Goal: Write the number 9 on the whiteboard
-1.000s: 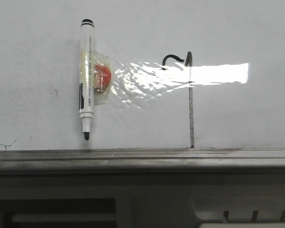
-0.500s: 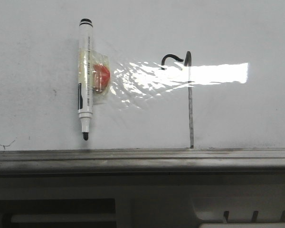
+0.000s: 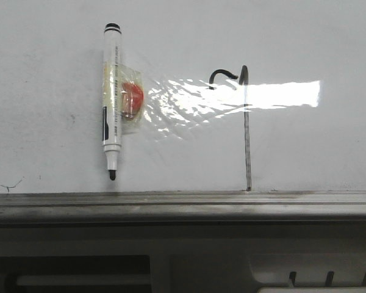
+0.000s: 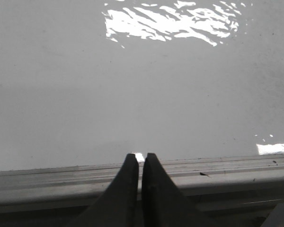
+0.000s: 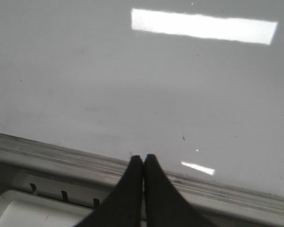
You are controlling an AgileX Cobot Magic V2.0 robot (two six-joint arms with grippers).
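Left gripper [image 4: 140, 158]: fingers pressed together, grasping nothing, tips over the grey rail [image 4: 61, 177] at the whiteboard's [image 4: 132, 94] near edge. Right gripper [image 5: 143, 159]: fingers likewise closed and empty, over the same rail. The number 9 [image 3: 244, 116] stands right of the board's centre, its long stroke reaching down to the near edge. A marker [image 3: 111, 101] lies left of it, taped to the board with an orange-red piece [image 3: 132, 99]. A white tray is partly visible below the board's edge.
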